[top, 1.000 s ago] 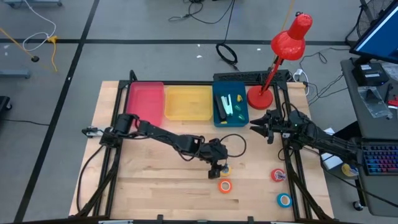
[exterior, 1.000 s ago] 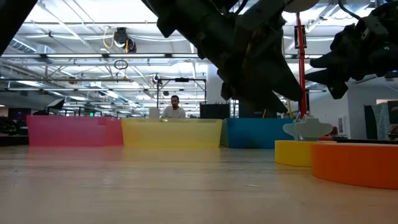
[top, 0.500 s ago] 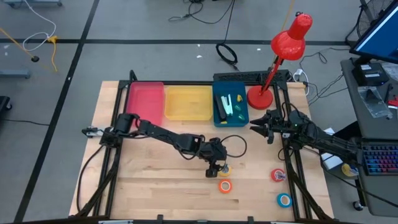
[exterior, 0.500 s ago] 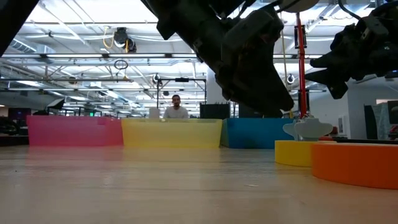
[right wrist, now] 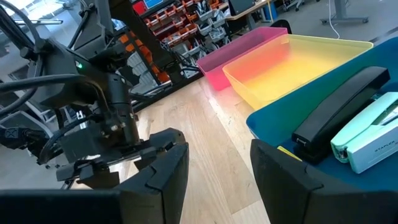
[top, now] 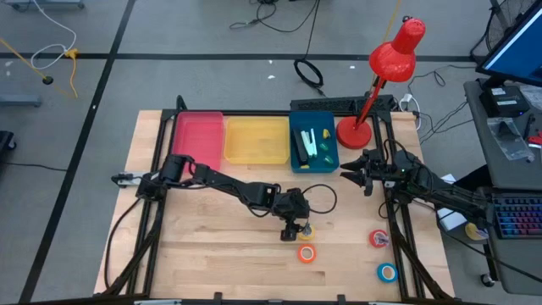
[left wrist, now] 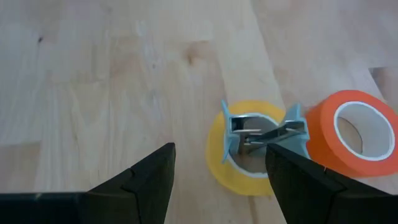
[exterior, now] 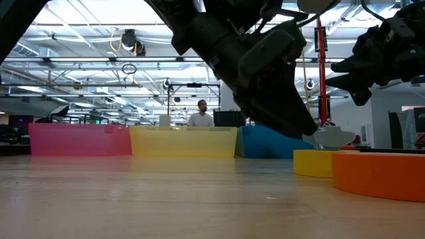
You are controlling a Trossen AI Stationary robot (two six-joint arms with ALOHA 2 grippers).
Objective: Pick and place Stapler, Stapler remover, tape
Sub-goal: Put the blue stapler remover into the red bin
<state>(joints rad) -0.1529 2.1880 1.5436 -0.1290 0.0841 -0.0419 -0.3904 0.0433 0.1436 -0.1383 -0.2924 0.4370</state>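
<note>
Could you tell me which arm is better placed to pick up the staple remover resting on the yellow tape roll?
Left: its open claw hovers over the staple remover; the right claw waits beside the blue bin.

Yellow tape (left wrist: 245,171), orange tape (left wrist: 351,134)

Wood-plank table top (top: 212,246) on a black frame, grey floor (top: 169,80) around it marked with dark tape lines. Red desk lamp (top: 385,72) at the table's back edge, behind the right gripper (top: 347,175). Loose cables (top: 309,74) on the floor beyond. Desk with monitor (top: 512,47) and keyboard (top: 515,219) off to the side. Low view: open hall, ceiling trusses with strip lights (exterior: 99,63), one person (exterior: 201,116) walking far back. Shelving with bins (right wrist: 168,25) in the right wrist view.
</note>
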